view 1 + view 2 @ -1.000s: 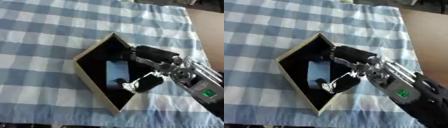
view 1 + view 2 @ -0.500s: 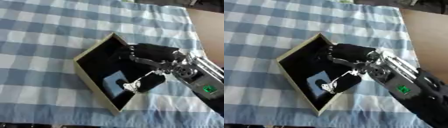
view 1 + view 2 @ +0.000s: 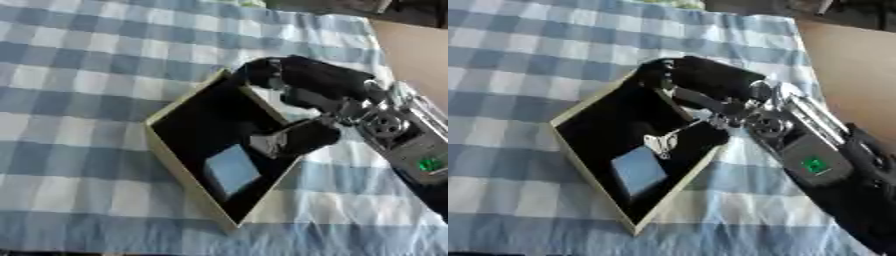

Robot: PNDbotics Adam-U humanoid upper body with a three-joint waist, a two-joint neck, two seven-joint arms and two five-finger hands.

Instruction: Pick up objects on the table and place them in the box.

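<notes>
Although your right hand (image 3: pixel 306 97) hangs over the right corner of the box (image 3: pixel 179 165), it grips nothing that can be made out: the fingers are curled above the rim near the far corner, the thumb points down into the interior, and no object sits between them. Record it as open and empty. Your left hand appears in neither view.

The box lies askew on the checked cloth (image 3: pixel 79 65), near the middle of the table, one corner pointing toward you. Inside, a pale blue block (image 3: pixel 232 170) rests flat on the dark floor in the near half, apart from your thumb. By my reading, that item is delivered.

On progress: one object is in the box. No other loose object shows on the cloth, left, right, near or far of the box. The far right corner of the scene holds only dark, unclear shapes beyond the cloth; I cannot tell what they are. If more items remain, they lie outside these views.

Judged next need: lift your right hand clear of the rim without nudging the box wall.
</notes>
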